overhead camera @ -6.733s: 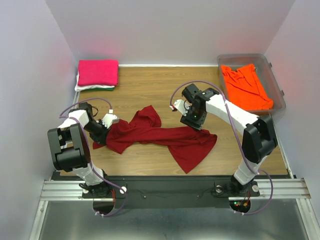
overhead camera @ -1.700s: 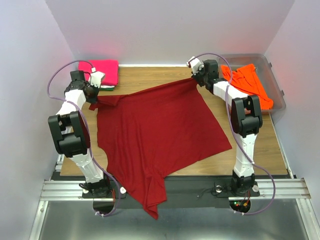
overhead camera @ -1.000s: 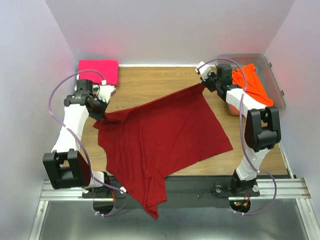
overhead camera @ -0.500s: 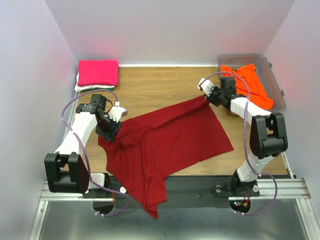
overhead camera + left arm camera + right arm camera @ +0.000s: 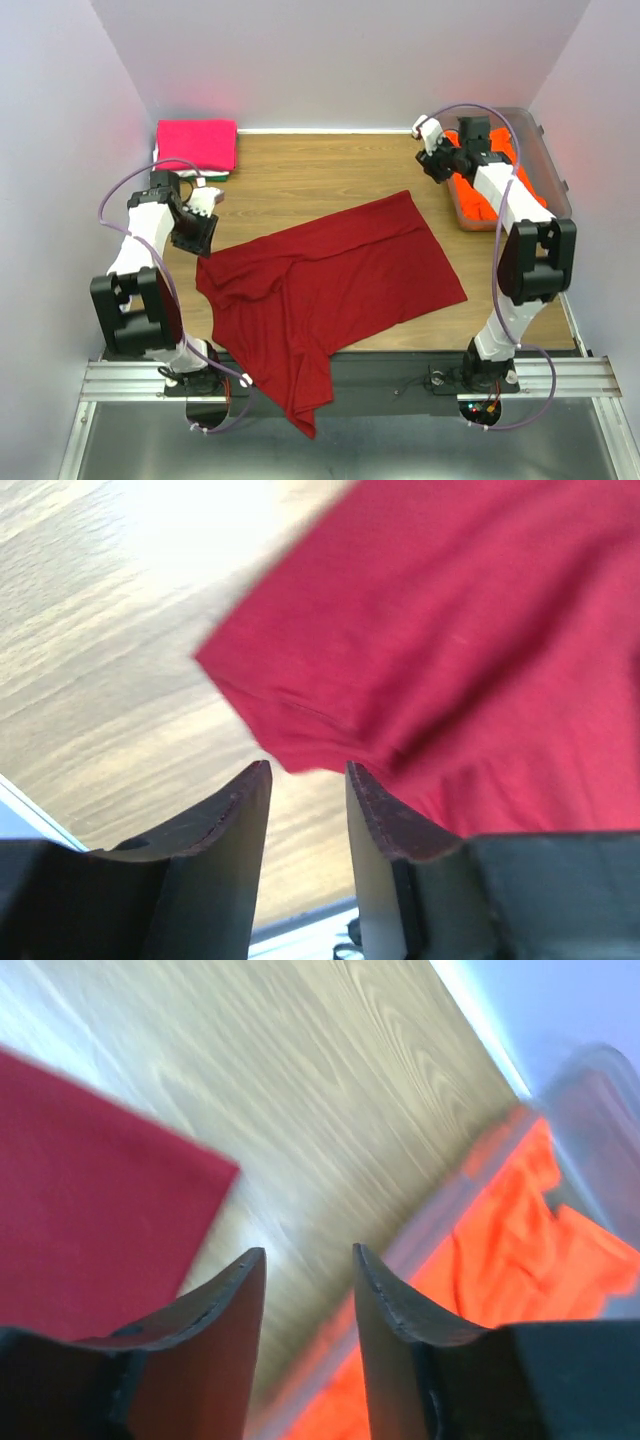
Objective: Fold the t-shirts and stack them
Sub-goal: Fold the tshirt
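The dark red t-shirt (image 5: 340,275) lies spread on the wooden table, with its lower part hanging over the near edge. My left gripper (image 5: 197,243) hovers open just off the shirt's left corner (image 5: 250,680), with nothing between its fingers. My right gripper (image 5: 437,172) is open and empty above bare wood, between the red shirt's far right corner (image 5: 90,1180) and the tub. A bright orange t-shirt (image 5: 478,200) lies crumpled in the tub and is partly hidden by the right arm. A folded hot pink t-shirt (image 5: 196,145) tops a stack at the back left.
The clear plastic tub (image 5: 548,150) stands at the back right against the wall; its rim (image 5: 455,1205) is close to my right fingers. White and green layers sit under the pink shirt. Grey walls close in the table on three sides.
Both grippers have opened and let go of the red shirt's far corners. The shirt has settled flat. The left gripper drew back left, and the right one rose toward the tub.
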Tool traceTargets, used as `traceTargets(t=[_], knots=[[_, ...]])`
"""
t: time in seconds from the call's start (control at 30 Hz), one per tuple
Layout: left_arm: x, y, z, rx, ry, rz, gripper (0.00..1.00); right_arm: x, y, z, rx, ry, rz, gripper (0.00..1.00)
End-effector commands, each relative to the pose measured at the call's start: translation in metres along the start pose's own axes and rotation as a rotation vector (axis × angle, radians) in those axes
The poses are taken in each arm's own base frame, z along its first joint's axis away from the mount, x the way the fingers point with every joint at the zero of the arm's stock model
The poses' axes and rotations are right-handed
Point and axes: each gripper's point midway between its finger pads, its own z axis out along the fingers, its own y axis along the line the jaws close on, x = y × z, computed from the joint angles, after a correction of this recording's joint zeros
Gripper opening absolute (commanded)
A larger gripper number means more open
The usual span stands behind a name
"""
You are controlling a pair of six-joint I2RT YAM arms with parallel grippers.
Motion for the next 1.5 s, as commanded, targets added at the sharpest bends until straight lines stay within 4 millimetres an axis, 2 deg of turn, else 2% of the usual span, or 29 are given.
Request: traceTargets(t=[0.0, 0.07, 0.13, 0.27, 0.3, 0.37, 0.43, 0.6, 0.63, 0.67, 0.7, 0.73, 0.77, 0.83, 0.87, 0.9, 0.97, 1.0, 1.03, 1.07, 1.1, 1.17, 1.2, 1.23, 1.3, 1.33, 1.37, 1.43, 1.47], knots=[[-0.016, 0.018, 0.016, -0.018, -0.047, -0.026, 0.41, -0.002, 0.038, 0.027, -0.172, 0.014, 0.183, 0.42], [-0.019, 0.019, 0.029, 0.006, -0.042, -0.039, 0.33, -0.007, 0.051, 0.042, -0.213, 0.02, 0.228, 0.4], [-0.018, 0.022, 0.038, 0.012, -0.032, -0.047, 0.29, -0.008, 0.063, 0.054, -0.241, 0.034, 0.244, 0.38], [-0.009, 0.033, 0.068, 0.001, 0.026, -0.077, 0.23, 0.013, 0.08, 0.077, -0.273, 0.096, 0.256, 0.35], [-0.007, 0.037, 0.072, -0.013, 0.041, -0.083, 0.2, 0.027, 0.084, 0.087, -0.276, 0.135, 0.268, 0.35], [-0.008, 0.043, 0.084, -0.01, 0.055, -0.098, 0.17, 0.041, 0.087, 0.095, -0.269, 0.178, 0.27, 0.34], [-0.01, 0.05, 0.092, -0.021, 0.07, -0.101, 0.12, 0.058, 0.086, 0.102, -0.246, 0.229, 0.264, 0.34], [-0.038, 0.078, 0.118, -0.03, 0.071, -0.104, 0.06, 0.084, 0.073, 0.112, -0.164, 0.32, 0.267, 0.34], [-0.038, 0.082, 0.13, -0.019, 0.092, -0.11, 0.04, 0.09, 0.062, 0.115, -0.123, 0.34, 0.291, 0.34], [-0.059, 0.096, 0.127, -0.051, 0.056, -0.108, 0.03, 0.091, 0.056, 0.117, -0.104, 0.345, 0.303, 0.34], [-0.068, 0.101, 0.128, -0.055, 0.042, -0.103, 0.03, 0.092, 0.052, 0.118, -0.091, 0.346, 0.313, 0.34], [-0.07, 0.103, 0.134, -0.037, 0.057, -0.108, 0.03, 0.087, 0.043, 0.118, -0.067, 0.338, 0.318, 0.34], [-0.096, 0.111, 0.124, -0.045, 0.003, -0.091, 0.04, 0.082, 0.04, 0.117, -0.062, 0.325, 0.319, 0.34], [-0.113, 0.109, 0.115, -0.006, -0.042, -0.074, 0.13, 0.06, 0.039, 0.115, -0.087, 0.259, 0.337, 0.38], [-0.121, 0.105, 0.103, 0.008, -0.066, -0.059, 0.2, 0.049, 0.036, 0.112, -0.087, 0.232, 0.355, 0.4], [-0.13, 0.104, 0.094, 0.004, -0.096, -0.049, 0.32, 0.022, 0.027, 0.104, -0.092, 0.162, 0.366, 0.43], [-0.14, 0.095, 0.065, 0.027, -0.162, -0.029, 0.4, -0.02, 0.013, 0.084, -0.082, 0.062, 0.406, 0.48], [-0.143, 0.094, 0.042, 0.017, -0.204, -0.032, 0.45, -0.038, 0.017, 0.076, -0.118, 0.01, 0.461, 0.52], [-0.139, 0.092, 0.044, 0.039, -0.205, -0.043, 0.46, -0.055, 0.018, 0.068, -0.141, -0.032, 0.483, 0.53], [-0.138, 0.078, 0.026, 0.078, -0.244, -0.037, 0.48, -0.07, 0.022, 0.059, -0.171, -0.071, 0.506, 0.54], [-0.133, 0.074, 0.018, 0.091, -0.255, -0.041, 0.51, -0.094, 0.035, 0.047, -0.239, -0.124, 0.542, 0.54], [-0.117, 0.053, 0.006, 0.128, -0.255, -0.026, 0.53, -0.115, 0.055, 0.038, -0.299, -0.15, 0.571, 0.54], [-0.109, 0.048, 0.005, 0.141, -0.244, -0.028, 0.54, -0.129, 0.08, 0.035, -0.371, -0.152, 0.611, 0.54], [-0.092, 0.037, 0.004, 0.164, -0.217, -0.049, 0.54, -0.135, 0.093, 0.034, -0.412, -0.151, 0.626, 0.54], [-0.076, 0.022, 0.007, 0.212, -0.194, -0.046, 0.55, -0.147, 0.123, 0.034, -0.496, -0.145, 0.656, 0.54], [-0.067, 0.017, 0.008, 0.224, -0.182, -0.056, 0.55, -0.155, 0.15, 0.035, -0.555, -0.119, 0.695, 0.54], [-0.053, 0.01, 0.012, 0.237, -0.164, -0.07, 0.56, -0.156, 0.166, 0.041, -0.589, -0.1, 0.715, 0.54], [-0.041, 0.006, 0.016, 0.245, -0.142, -0.077, 0.56, -0.171, 0.202, 0.044, -0.674, -0.083, 0.756, 0.55], [-0.033, 0.001, 0.019, 0.26, -0.132, -0.088, 0.56, -0.168, 0.218, 0.053, -0.706, -0.055, 0.779, 0.55]])
